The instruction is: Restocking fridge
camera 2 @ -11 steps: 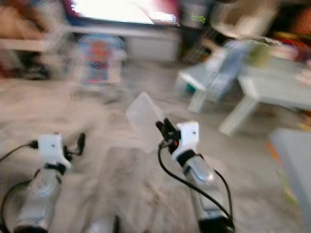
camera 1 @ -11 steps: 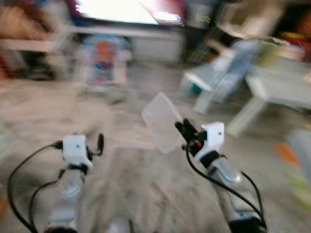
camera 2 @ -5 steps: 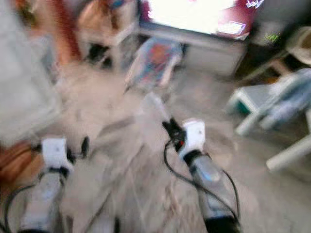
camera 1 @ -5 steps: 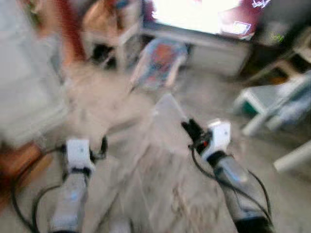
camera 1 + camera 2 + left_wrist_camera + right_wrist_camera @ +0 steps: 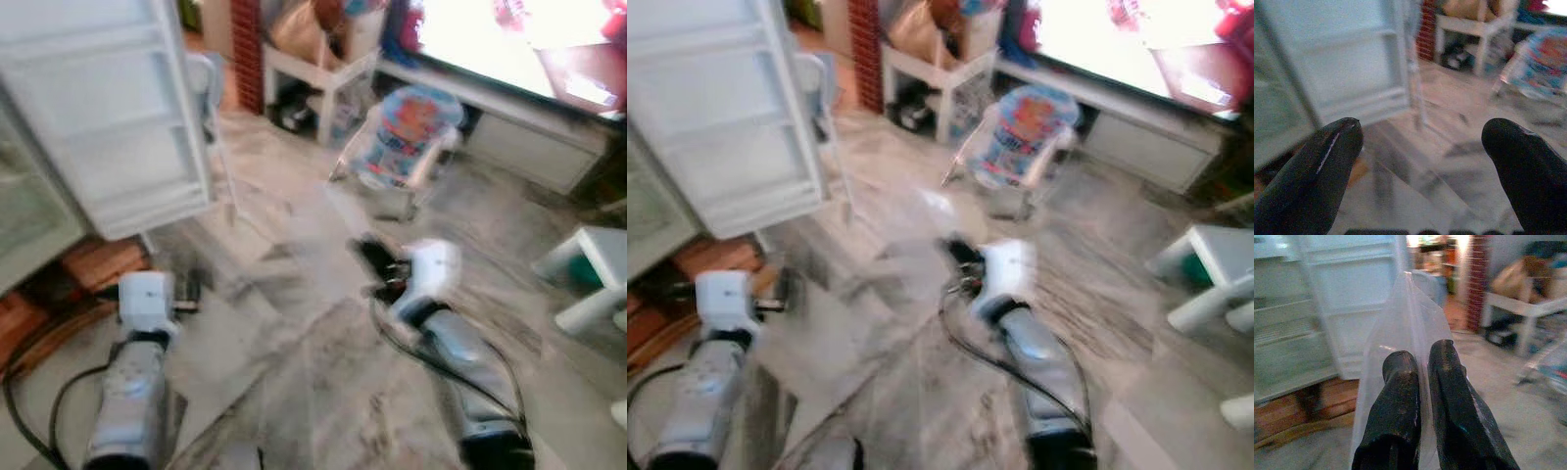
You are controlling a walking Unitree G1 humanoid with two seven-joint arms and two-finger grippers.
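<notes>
An open white fridge door (image 5: 108, 117) with shelf rails stands at the left, and the fridge's inside (image 5: 1288, 328) shows its shelves. My right gripper (image 5: 1422, 355) is shut on a clear flat plastic pack (image 5: 1405, 318), pinched upright between both fingers; what it contains cannot be made out. In the left eye view that gripper (image 5: 367, 259) is held out over the marble floor, blurred. My left gripper (image 5: 1422, 134) is open with nothing between its fingers, low at the left (image 5: 186, 291), near the fridge's foot.
A colourful baby bouncer (image 5: 411, 127) stands on the floor ahead, before a bright TV (image 5: 509, 39) on a low unit. A white side table (image 5: 328, 73) and a brick pillar (image 5: 250, 49) are at the back. White child furniture (image 5: 588, 274) sits at the right.
The camera has swung left, bringing the fridge and its open door into view. Both arms keep their pose, and the right gripper still holds the clear pack.
</notes>
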